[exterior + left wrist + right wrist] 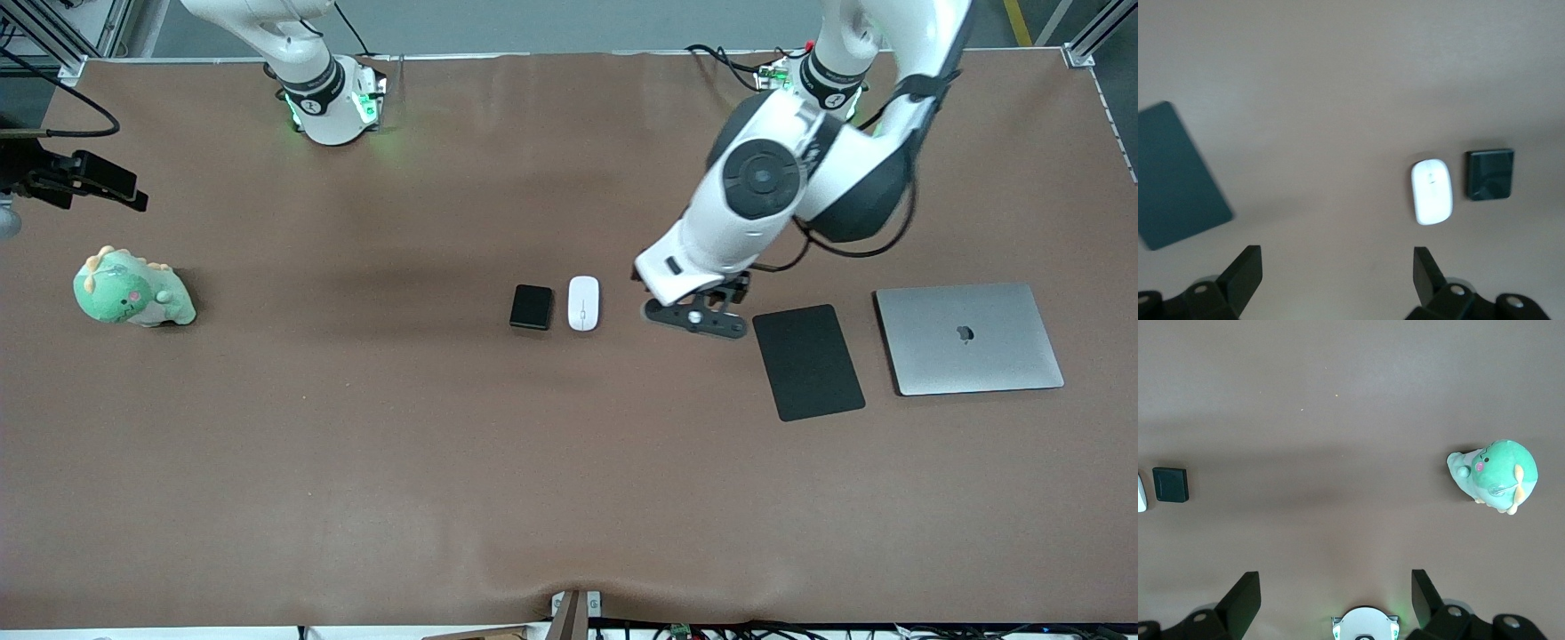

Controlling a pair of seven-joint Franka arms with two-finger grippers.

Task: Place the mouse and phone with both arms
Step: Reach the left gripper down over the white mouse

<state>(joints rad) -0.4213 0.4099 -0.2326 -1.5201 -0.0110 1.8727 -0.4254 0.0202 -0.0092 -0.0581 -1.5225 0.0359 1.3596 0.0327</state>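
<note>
Mouse (583,303) beside phone (532,308); left gripper (695,317) spread nearby.

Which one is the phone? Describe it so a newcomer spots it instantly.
Start at the closed silver laptop toward the left arm's end of the table, then pass the flat black mouse pad to the two small items mid-table. The phone is the small black rounded slab beside the white mouse, far smaller than the pad.

Mouse (1141,495) cut by picture's edge
</note>
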